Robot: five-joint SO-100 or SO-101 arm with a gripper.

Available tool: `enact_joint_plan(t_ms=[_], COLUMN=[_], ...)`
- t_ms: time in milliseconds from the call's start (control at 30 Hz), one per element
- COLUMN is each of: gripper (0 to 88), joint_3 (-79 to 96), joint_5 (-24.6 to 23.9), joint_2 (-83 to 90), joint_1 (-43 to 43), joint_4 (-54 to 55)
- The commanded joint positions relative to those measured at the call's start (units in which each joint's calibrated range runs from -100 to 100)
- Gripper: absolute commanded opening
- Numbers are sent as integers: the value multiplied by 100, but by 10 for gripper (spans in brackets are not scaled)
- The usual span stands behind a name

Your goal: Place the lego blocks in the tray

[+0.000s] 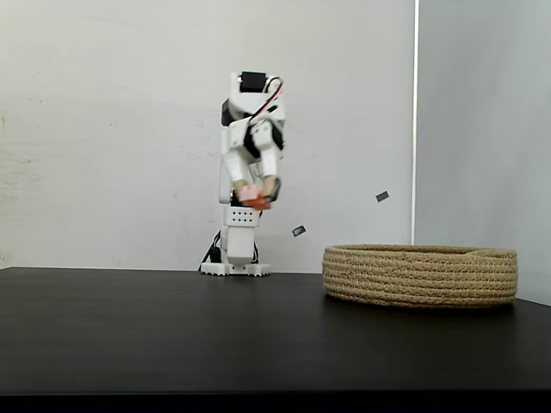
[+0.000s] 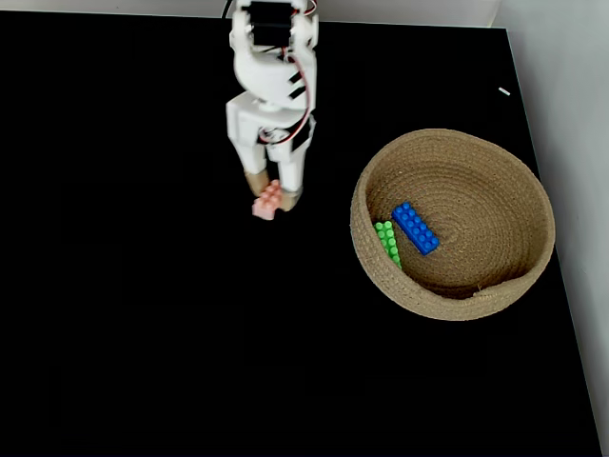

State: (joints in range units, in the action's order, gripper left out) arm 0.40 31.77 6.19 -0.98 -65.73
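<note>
While the gripper (image 2: 270,202) is closed on the pink brick (image 2: 267,201) and holds it high above the black table (image 1: 172,327), the tray (image 2: 519,276) lies to the right of it in both fixed views — well apart, with bare table between. The green brick (image 2: 387,242) and the blue brick (image 2: 416,228) lie already inside, side by side. So the carry should go rightward, over the near rim, before release.

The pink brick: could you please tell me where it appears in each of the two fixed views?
Side-on fixed view: pink brick held in the hand, above the table, left of the tray.
Top-down fixed view: pink brick at the hand, left of the tray.
Shared landmark: the tray.
</note>
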Motion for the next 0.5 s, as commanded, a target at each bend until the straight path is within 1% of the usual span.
enact_joint_plan(t_ms=[0,133,233,267,300,333,400,467], gripper=[0,0,11,79,182,258,320,349], joint_3=[275,822,1178,1269,1342,1415,1497,1579], joint_5=[5,117,195,215,264,283,317,317], joint_2=[1144,1195,1066,1032,997,989,1006,1092], joint_1=[1268,2019,2274,2307,2324,2332,2315,2249], joint_4=[338,1038,1538,1671,1738,1829,1871,1921])
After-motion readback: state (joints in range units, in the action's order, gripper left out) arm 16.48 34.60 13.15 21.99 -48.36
